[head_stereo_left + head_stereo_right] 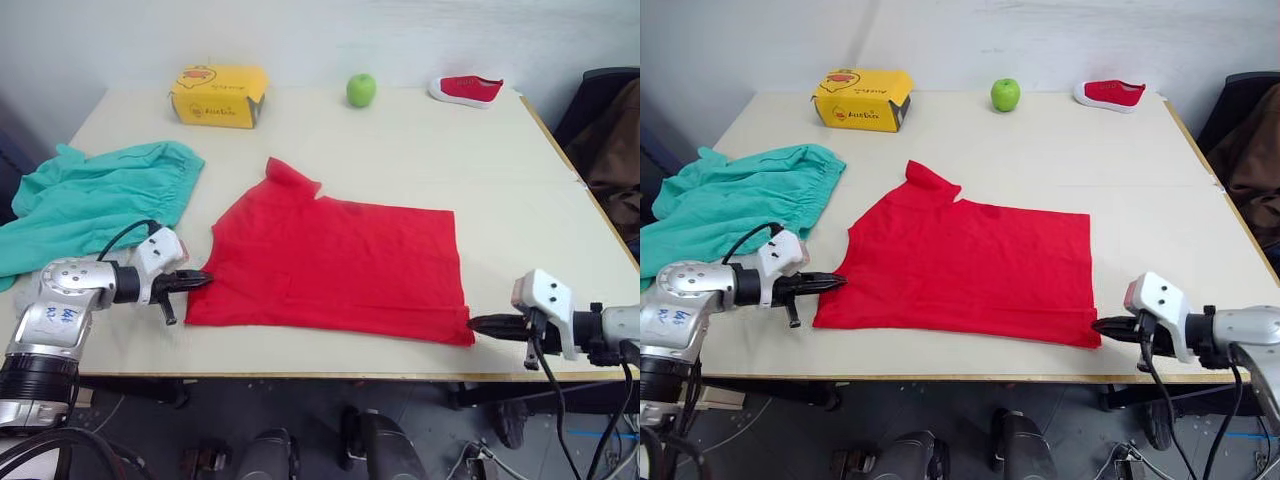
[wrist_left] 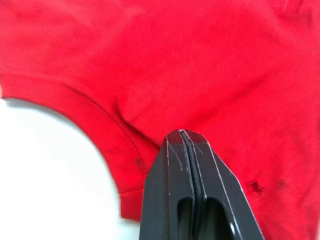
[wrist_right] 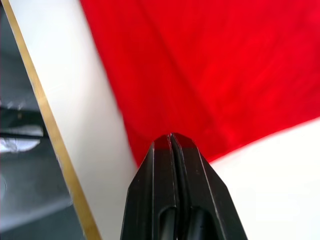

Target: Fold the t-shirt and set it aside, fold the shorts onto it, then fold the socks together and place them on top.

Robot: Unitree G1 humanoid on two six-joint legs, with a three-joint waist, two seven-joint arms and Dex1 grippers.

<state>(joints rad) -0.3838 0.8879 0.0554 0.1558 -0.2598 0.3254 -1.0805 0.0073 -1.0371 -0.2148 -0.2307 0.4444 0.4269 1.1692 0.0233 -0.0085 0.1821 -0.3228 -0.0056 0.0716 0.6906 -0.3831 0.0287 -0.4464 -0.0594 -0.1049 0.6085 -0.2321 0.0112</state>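
**Even indoor light, soft shadows across the surface**

Diffuse overhead light falls evenly on the pale surface [image 1: 420, 170] — no hard glare in the head views, only faint shadows beneath the left pincer [image 1: 196, 279] and under the edge of the t-shirt [image 1: 340, 260]. In the wrist views the bare surface washes out to near white — the red cloth stays bright, while the close black fingers [image 2: 172, 200] look slightly soft.

— Quick count on the table [image 1: 420, 160]: what's out there?
— 1 red t-shirt [image 1: 340, 262], 1 teal shorts [image 1: 95, 200].
— Extras?
— 1 yellow box [image 1: 218, 96], 1 green apple [image 1: 361, 89], 1 red shoe [image 1: 466, 89], and 2 grippers.
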